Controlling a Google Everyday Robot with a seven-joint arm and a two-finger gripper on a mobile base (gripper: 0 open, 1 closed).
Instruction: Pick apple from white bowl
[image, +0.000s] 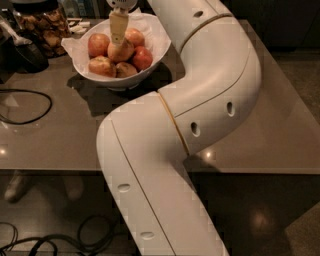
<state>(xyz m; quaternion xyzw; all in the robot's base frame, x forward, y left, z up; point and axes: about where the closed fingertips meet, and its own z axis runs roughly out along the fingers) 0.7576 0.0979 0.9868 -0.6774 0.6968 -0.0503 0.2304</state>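
The white bowl (158, 46) with its crumpled paper liner stands at the back left of the table and holds several apples. The apple (122, 51), pale yellow-orange and the largest, lies on top of the pile in the middle. My gripper (118, 42) comes straight down from the top edge of the view and its tip is still above that apple. A deep red apple (143, 57) lies to its right, and smaller orange ones (101, 65) sit in front and to the left.
My thick white arm (200, 100) sweeps from the bottom of the view across the table's middle to the bowl. A glass jar of brown snacks (44, 26) and a dark object (27, 54) stand left of the bowl. A black cable (30, 107) loops on the left tabletop.
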